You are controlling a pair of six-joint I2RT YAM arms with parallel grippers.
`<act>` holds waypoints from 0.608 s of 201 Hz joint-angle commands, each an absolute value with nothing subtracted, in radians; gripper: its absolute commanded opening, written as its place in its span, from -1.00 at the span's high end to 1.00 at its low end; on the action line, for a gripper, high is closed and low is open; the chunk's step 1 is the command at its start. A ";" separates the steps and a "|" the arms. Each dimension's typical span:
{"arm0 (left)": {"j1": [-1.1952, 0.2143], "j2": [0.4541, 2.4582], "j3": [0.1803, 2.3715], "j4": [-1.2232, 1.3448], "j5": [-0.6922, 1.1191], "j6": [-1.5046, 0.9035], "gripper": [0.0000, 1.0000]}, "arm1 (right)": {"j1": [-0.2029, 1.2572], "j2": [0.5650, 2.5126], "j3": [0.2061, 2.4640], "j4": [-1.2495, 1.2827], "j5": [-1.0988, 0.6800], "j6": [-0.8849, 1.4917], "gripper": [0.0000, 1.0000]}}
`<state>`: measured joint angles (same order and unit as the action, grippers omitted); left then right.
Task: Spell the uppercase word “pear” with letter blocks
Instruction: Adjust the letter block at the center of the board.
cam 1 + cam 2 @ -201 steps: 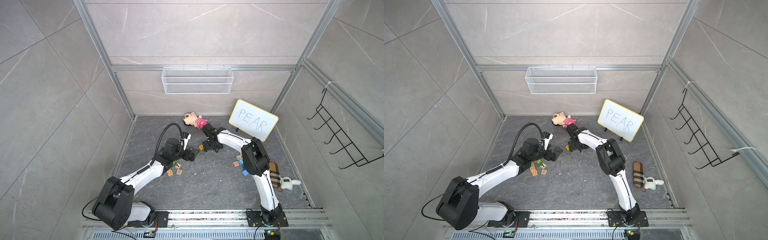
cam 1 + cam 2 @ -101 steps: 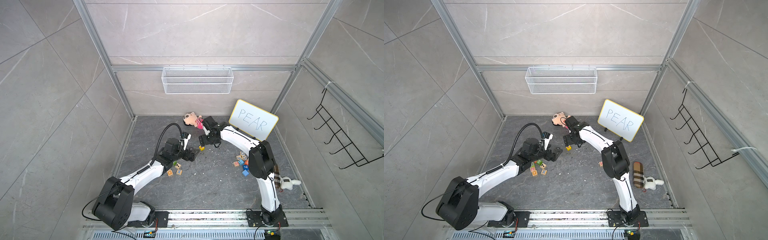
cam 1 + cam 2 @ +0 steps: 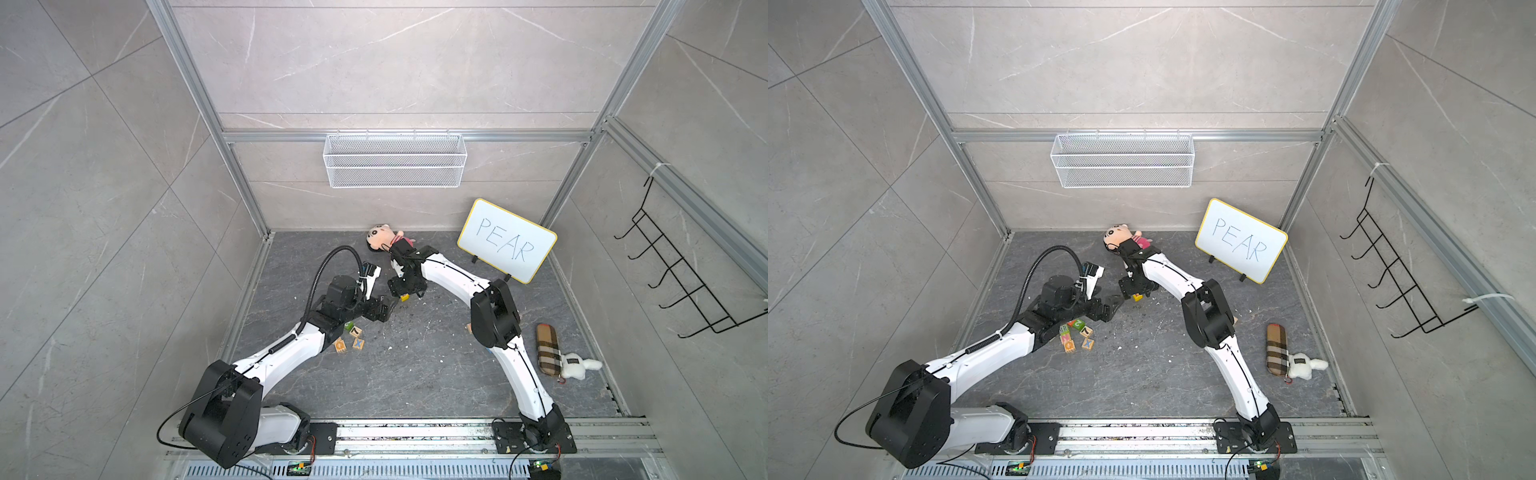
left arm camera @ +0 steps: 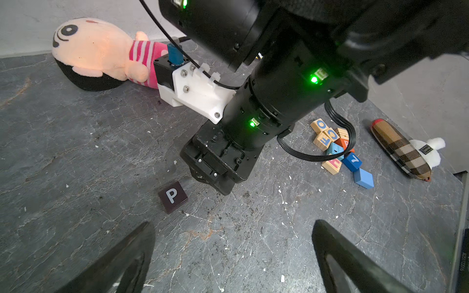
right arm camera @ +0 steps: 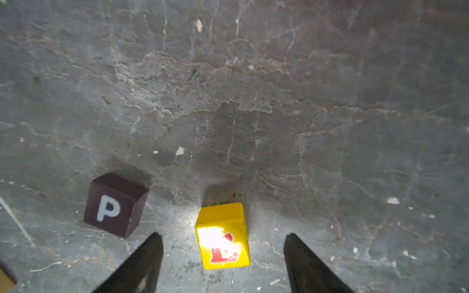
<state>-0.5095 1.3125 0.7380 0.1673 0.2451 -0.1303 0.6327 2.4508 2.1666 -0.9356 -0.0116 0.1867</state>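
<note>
The left gripper is near the black P block, its jaws spread wide with nothing between them. The right gripper stands just beside that P block, jaws released, straddling the yellow E block without touching it. A heap of other cubes lies well apart from the P block, while the E block rests on the floor near it, not touching.

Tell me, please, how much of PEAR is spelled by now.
Done: the black P block lies on the floor. In hand: the yellow E block sits beside it, apart, between the open fingers of the right gripper. Left: A and R; no block follows the E.
</note>
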 commanded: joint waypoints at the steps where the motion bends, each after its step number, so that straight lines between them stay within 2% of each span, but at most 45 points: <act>1: -0.503 1.292 0.755 0.174 0.249 -0.117 -0.99 | 0.634 2.487 2.209 -0.994 -0.002 0.165 -0.42; 28: -0.503 1.300 0.753 0.179 0.252 -0.123 -0.99 | 0.636 2.504 2.224 -1.007 0.004 0.158 -0.32; 122: -0.505 1.282 0.732 0.179 0.227 -0.130 -0.99 | 0.663 2.512 2.259 -1.038 0.013 0.199 0.46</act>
